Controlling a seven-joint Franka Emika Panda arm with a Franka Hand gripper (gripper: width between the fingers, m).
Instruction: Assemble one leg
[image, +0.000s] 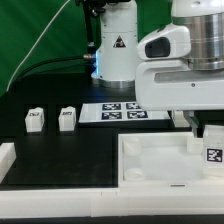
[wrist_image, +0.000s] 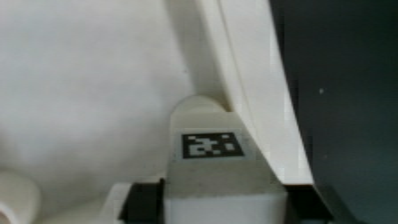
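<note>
My gripper (image: 207, 134) is shut on one leg (image: 213, 151), a small white block with a black-and-white tag facing the camera. It holds the leg at the right corner of the large white tray-like part (image: 160, 165). In the wrist view the leg (wrist_image: 214, 150) sits between my dark fingers (wrist_image: 143, 205), its tagged tip close against the tray's raised wall (wrist_image: 231, 60). Whether it touches the tray floor is hidden. Two more legs (image: 34, 120) (image: 68, 119) stand on the black mat at the exterior view's left.
The marker board (image: 122, 111) lies behind the tray near the robot base (image: 113, 50). A white raised border (image: 12, 158) runs along the front left of the mat.
</note>
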